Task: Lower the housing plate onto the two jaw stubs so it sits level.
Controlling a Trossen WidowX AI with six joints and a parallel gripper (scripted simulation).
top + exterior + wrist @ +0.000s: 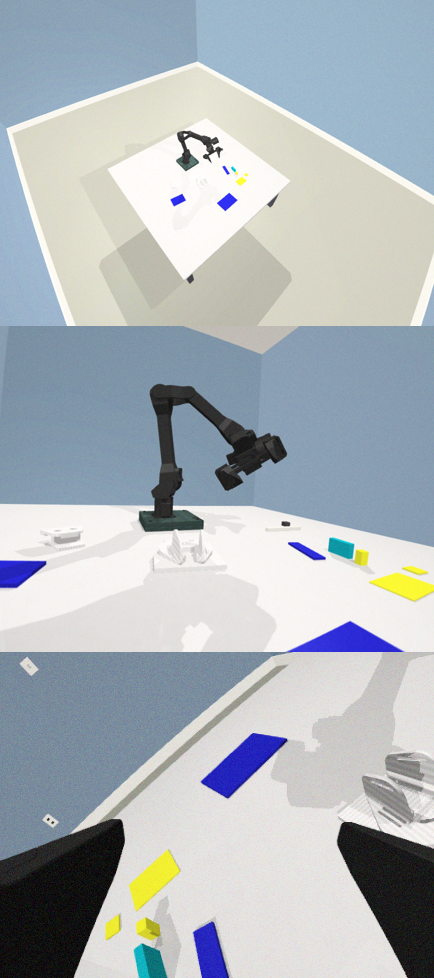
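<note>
The white base (pixel 202 186) (pixel 189 567) (pixel 350 814) sits on the table in front of the arm, with two pointed, ribbed white jaws (pixel 176 549) (pixel 387 797) standing up side by side. A white piece with two round holes in its top, seemingly the housing plate (pixel 175 184) (pixel 62 529), stands apart to the left of the base in the exterior view; what supports it is unclear. My gripper (pixel 215 160) (pixel 253 473) (pixel 234 831) is wide open and empty, high above the table and to the right of the base in the exterior view.
Blue plates (pixel 177 200) (pixel 227 201), a blue strip (pixel 306 551) (pixel 211 949), a teal block (pixel 340 547), a yellow block (pixel 361 557) and yellow plates (pixel 403 586) (pixel 414 570) lie around. A white bar (pixel 283 528) with a small black cube (pixel 285 523) is farther back.
</note>
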